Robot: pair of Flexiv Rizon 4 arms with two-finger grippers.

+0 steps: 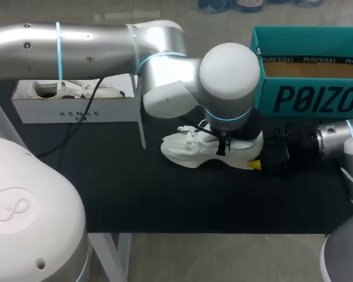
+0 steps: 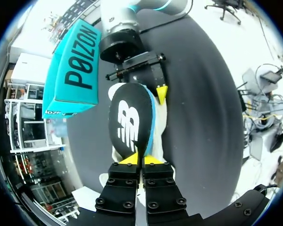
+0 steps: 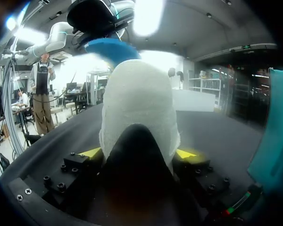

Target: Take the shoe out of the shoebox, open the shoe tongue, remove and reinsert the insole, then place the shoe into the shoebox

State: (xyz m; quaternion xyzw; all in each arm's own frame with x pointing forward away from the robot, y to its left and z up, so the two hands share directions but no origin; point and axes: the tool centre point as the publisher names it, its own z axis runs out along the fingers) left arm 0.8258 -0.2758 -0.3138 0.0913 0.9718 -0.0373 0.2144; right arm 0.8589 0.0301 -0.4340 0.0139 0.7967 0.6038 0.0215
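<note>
A white shoe (image 1: pixel 188 150) lies on its sole on the black tabletop, in front of the teal shoebox (image 1: pixel 309 97). My left arm (image 1: pixel 229 76) hangs directly above it. In the left wrist view, my left gripper (image 2: pixel 141 160) is shut on the end of the black insole (image 2: pixel 129 122), which has a white logo and a blue edge and is held over the shoe (image 2: pixel 161 125). My right gripper (image 3: pixel 139 153) is shut on the shoe's heel (image 3: pixel 137 103), a yellow fingertip (image 3: pixel 186 153) at each side. The insole's blue underside (image 3: pixel 111 49) shows above the shoe.
A white box (image 1: pixel 76 108) holding another white shoe (image 1: pixel 65 89) stands at the back left. The teal shoebox (image 2: pixel 75 70) is open, close behind my right gripper (image 1: pixel 260 154). Bare black tabletop (image 1: pixel 165 200) stretches toward the near edge.
</note>
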